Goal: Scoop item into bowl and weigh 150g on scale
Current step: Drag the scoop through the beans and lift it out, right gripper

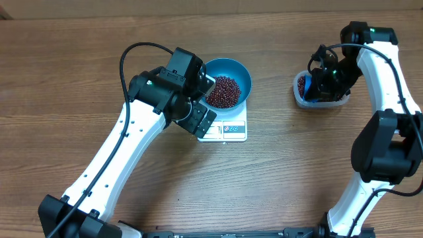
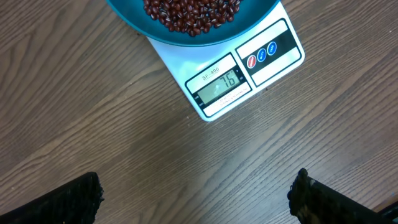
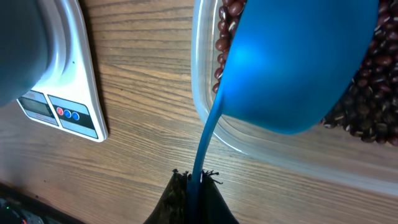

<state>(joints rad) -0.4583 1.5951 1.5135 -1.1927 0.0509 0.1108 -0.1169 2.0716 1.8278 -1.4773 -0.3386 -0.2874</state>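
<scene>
Wood-grain desk (image 1: 79, 59) carries everything. Near its middle the white scale (image 1: 228, 130) sits with the blue bowl (image 1: 241, 74) on top, and a heap of beans (image 1: 223, 91) lies in the bowl. The display appears to read 76, so by my judgement the weight is short of the target.

The left gripper (image 2: 196, 199) hovers just in front of the scale, fingers wide apart and holding nothing.

Well off to the right, the right gripper (image 3: 196, 186) is clamped on the thin handle of the blue scoop (image 3: 292, 62). The scoop's cup is over the clear tub (image 1: 299, 98), above the supply of beans (image 3: 367, 106). Only its underside shows, so I cannot tell whether it is loaded.

The step in hand looks like filling the scoop at the tub. The next move calls for lifting it level, carrying it across to the bowl and tipping gently while watching the display.
</scene>
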